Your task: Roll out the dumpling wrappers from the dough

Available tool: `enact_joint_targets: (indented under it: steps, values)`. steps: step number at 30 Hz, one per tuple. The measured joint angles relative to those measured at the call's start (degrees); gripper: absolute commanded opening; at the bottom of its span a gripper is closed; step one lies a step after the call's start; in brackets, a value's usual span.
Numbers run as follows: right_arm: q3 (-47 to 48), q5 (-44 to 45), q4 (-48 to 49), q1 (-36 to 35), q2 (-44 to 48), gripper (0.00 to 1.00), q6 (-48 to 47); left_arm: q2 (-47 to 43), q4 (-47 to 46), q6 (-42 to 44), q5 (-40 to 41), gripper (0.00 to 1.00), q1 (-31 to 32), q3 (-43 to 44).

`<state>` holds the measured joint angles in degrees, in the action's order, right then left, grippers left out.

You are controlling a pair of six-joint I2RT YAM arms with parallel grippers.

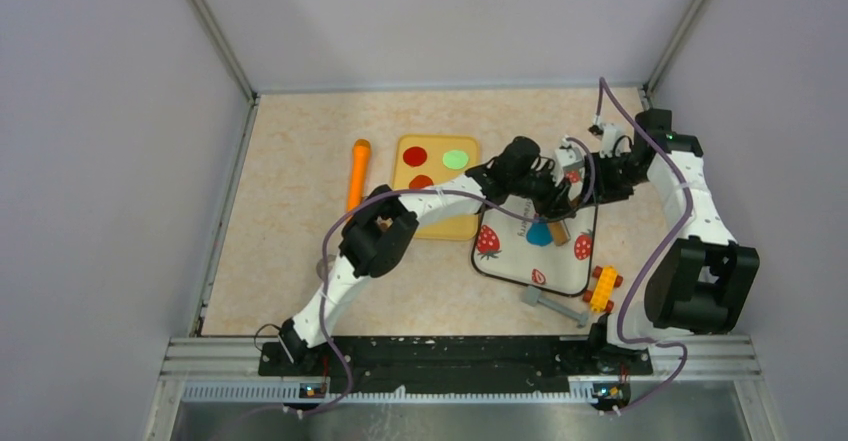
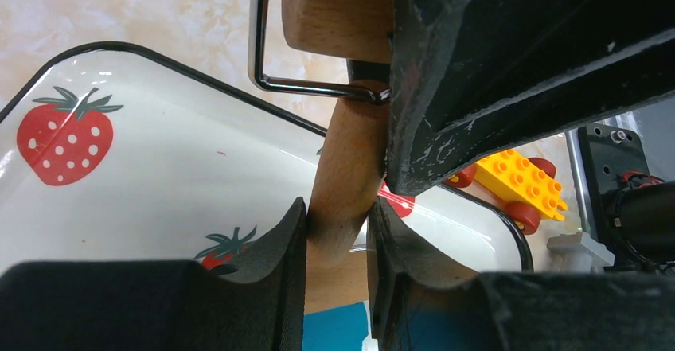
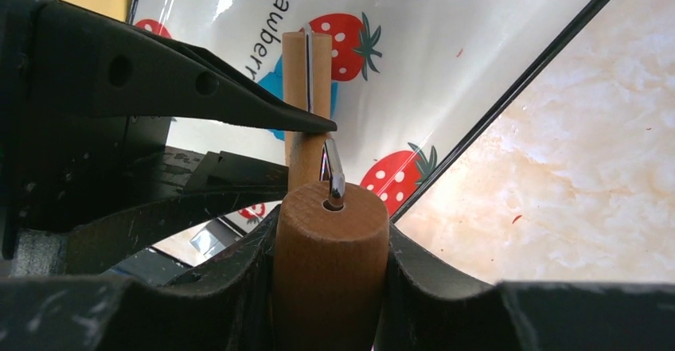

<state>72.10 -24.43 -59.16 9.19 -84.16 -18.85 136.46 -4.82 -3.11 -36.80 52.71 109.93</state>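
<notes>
A small wooden roller (image 1: 559,229) with a wire bracket (image 2: 263,64) hangs over the strawberry tray (image 1: 515,264). My left gripper (image 2: 338,212) is shut on its thin wooden handle (image 2: 344,168). My right gripper (image 3: 330,235) is shut on the thick wooden drum (image 3: 330,263). The blue dough (image 1: 539,233) lies flattened on the tray right under the roller. It shows below the handle in the left wrist view (image 2: 338,327) and behind it in the right wrist view (image 3: 273,72). Both grippers (image 1: 556,201) meet above it. Red and green dumpling wrappers are in view.
A yellow board (image 1: 440,223) left of the tray carries two red discs (image 1: 415,156) and a green disc (image 1: 456,158). An orange rod (image 1: 357,173) lies further left. A yellow toy brick car (image 1: 602,288) and a grey tool (image 1: 553,306) sit by the tray's near edge.
</notes>
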Motion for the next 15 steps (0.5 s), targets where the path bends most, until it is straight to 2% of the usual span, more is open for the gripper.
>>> enact_joint_targets:
  steps: [15]
  values:
    - [-1.6,-2.0,-0.3,-0.1,0.0,0.0,2.5,-3.8,-3.1,0.0,0.3,0.0,0.0,-7.1]
